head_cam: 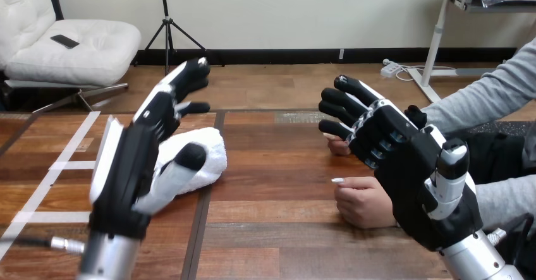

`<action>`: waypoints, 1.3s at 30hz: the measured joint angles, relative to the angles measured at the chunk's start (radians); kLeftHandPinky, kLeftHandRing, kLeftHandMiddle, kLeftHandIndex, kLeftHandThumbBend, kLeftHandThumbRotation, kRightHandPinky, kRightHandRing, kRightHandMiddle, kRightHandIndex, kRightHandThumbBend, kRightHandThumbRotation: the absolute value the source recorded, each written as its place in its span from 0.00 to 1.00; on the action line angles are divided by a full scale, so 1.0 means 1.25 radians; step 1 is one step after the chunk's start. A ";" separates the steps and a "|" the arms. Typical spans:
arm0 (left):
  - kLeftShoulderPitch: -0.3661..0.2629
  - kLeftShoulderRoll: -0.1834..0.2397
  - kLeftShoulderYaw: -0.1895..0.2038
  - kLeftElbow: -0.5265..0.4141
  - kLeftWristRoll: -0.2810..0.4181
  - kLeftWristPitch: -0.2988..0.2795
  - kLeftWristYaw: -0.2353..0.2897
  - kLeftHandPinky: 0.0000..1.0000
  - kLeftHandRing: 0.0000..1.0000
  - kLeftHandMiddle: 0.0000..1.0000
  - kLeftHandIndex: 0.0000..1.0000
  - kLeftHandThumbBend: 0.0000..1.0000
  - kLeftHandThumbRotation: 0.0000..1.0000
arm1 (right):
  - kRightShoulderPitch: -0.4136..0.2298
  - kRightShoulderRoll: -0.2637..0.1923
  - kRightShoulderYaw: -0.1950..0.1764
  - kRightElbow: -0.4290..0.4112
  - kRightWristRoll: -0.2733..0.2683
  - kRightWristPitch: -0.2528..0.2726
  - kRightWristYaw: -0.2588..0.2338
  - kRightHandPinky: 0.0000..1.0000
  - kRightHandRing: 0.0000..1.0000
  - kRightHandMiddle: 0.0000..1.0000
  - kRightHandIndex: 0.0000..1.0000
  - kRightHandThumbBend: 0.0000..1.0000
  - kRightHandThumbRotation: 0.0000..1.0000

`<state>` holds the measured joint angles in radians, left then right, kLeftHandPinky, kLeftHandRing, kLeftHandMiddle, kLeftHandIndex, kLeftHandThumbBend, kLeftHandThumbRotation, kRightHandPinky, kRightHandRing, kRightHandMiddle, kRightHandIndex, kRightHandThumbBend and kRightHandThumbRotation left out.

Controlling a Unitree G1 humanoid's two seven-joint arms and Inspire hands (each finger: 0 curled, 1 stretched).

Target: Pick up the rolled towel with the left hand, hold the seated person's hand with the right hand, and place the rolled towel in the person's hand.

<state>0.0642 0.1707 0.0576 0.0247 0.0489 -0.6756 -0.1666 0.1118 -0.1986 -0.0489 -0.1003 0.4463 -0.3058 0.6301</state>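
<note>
A white rolled towel (201, 155) lies on the wooden table (272, 166) left of centre. My left hand (136, 160) hovers just in front of and over it, fingers straight and spread, thumb pointing at the towel; part of the towel is hidden behind it. My right hand (395, 150) is raised at the right, fingers relaxed and holding nothing. Two hands of the seated person rest on the table at the right: one (363, 199) loosely curled just left of my right palm, the other (338, 145) mostly hidden behind my right fingers. I cannot tell whether they touch my hand.
White tape lines (63, 165) cross the table's left part. The person's grey-sleeved arms (480, 103) come in from the right edge. A dark seam (208, 185) runs down the table between towel and centre.
</note>
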 measured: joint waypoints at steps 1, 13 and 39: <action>-0.011 0.004 0.000 0.007 0.003 0.003 0.000 0.76 0.88 0.89 0.87 0.99 0.87 | -0.002 0.000 0.000 0.000 0.000 0.000 0.000 0.88 0.92 0.90 0.90 1.00 1.00; -0.121 0.026 0.003 0.075 0.052 0.047 0.028 0.77 0.87 0.91 0.88 1.00 0.87 | -0.014 0.001 0.000 0.002 -0.012 0.000 0.000 0.88 0.92 0.90 0.90 1.00 1.00; -0.341 0.084 -0.013 0.381 0.198 0.062 0.120 0.80 0.90 0.94 0.95 0.95 0.84 | -0.031 0.001 -0.002 0.029 -0.013 -0.003 0.003 0.88 0.91 0.89 0.89 1.00 1.00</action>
<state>-0.3624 0.2750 0.0420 0.5007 0.2969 -0.5983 -0.0169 0.0725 -0.1980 -0.0515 -0.0635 0.4306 -0.3096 0.6333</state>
